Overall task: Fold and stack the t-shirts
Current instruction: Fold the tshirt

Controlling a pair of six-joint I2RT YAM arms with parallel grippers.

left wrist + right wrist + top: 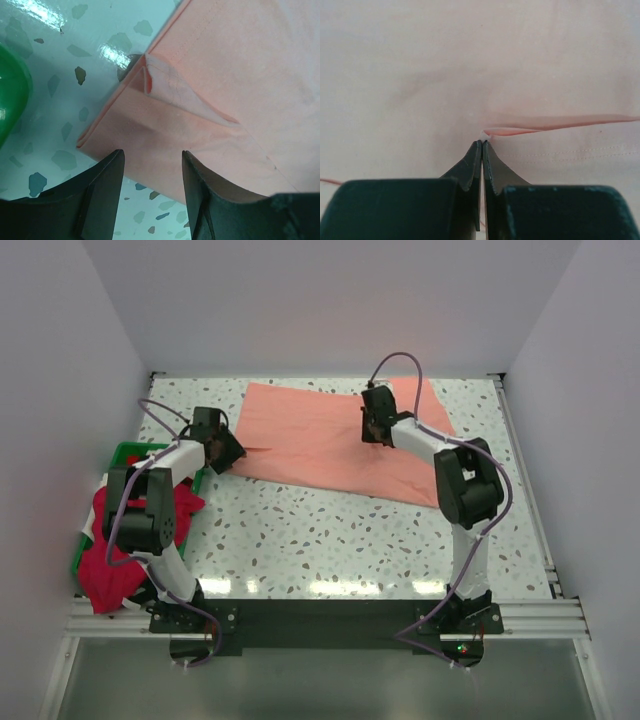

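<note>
Plainly, the spare clothes are parked out of the way: a crimson shirt (112, 565) lies bunched in the green bin (127, 448) at the far left, spilling over its near edge, so the speckled table (330, 540) is left for folding.

Just right of the bin, the left gripper (152, 159) hangs over the left edge of the salmon-pink shirt (310, 440) with its jaws apart and nothing between them. Below it the hem is doubled over and a small flap of cloth (175, 95) is turned back (probably the sleeve). My guess is that the gripper is lined up there to take this edge for the next fold. Whether the fingers touch the cloth I cannot tell.

The salmon-pink shirt itself lies flat across the far middle of the table, a broad slanted rectangle, already partly folded by the look of its layered left edge.

On its right part sits the right gripper (482, 145), jaws pressed together. A raised crease (560, 122) starts right at the tips and runs off to the right, so they seem to be clamped on a pinch of the shirt's top layer, likely to lift or hold that side.

No brand, label or print can be read anywhere.
</note>
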